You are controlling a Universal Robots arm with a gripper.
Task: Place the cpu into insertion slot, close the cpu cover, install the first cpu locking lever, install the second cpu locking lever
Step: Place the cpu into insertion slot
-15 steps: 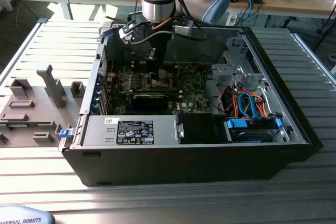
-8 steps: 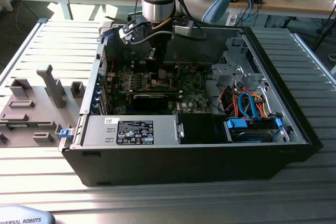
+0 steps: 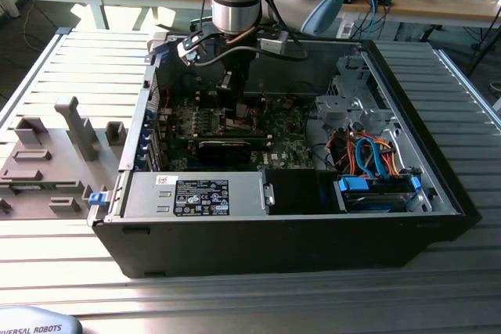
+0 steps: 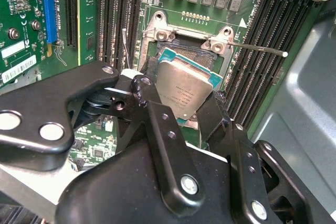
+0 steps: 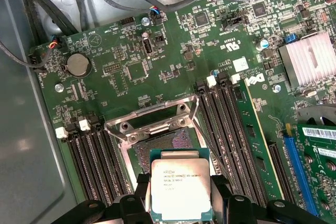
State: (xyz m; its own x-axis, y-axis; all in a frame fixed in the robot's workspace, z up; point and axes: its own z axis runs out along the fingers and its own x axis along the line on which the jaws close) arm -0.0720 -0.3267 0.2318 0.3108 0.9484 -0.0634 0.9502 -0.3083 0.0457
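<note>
My gripper is shut on the cpu, a small square chip with a silver-grey top, held by two opposite edges between black fingers. The cpu hangs just over the insertion slot, a dark square socket on the green motherboard, and covers its near part. The cpu cover, a thin silvery frame, stands raised at the socket's far side. A thin locking lever sticks out beside the slot, unlatched. In the exterior view the gripper reaches down into the open computer case.
Black memory slots flank the socket on both sides. A finned heatsink and an expansion card sit nearby. Cables and a drive bay fill the case's right in the exterior view. A grey fixture lies outside on the left.
</note>
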